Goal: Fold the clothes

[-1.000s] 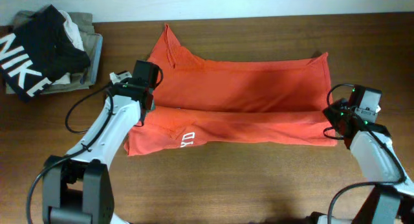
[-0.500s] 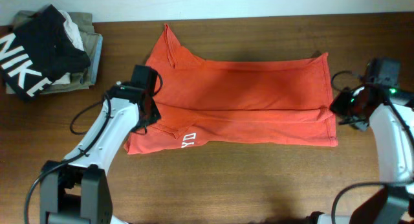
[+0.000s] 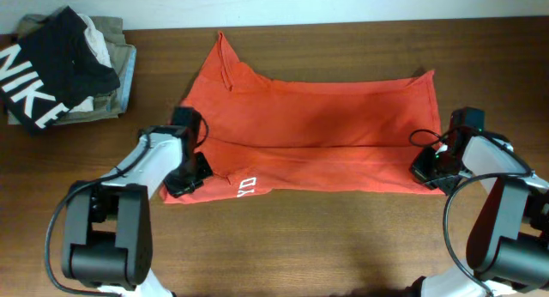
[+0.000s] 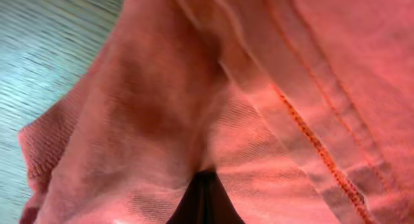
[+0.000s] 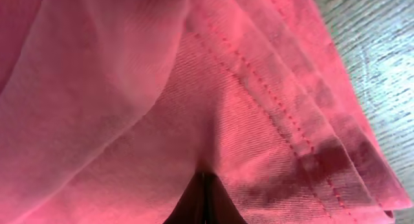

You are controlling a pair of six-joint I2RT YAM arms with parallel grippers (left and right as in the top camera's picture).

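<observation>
The left gripper has its jaws clamped on the near left corner of the red-orange cotton T-shirt. The right gripper jaws pinch its near right corner.

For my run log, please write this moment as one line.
left tool: shut on T-shirt, left end | right tool: shut on T-shirt, right end

Big white block letters reading NIKE run tilted across the black garment at the upper left of the overhead view. On the red-orange T-shirt, a small white print sits by the near edge, sideways and too small to read.
</observation>
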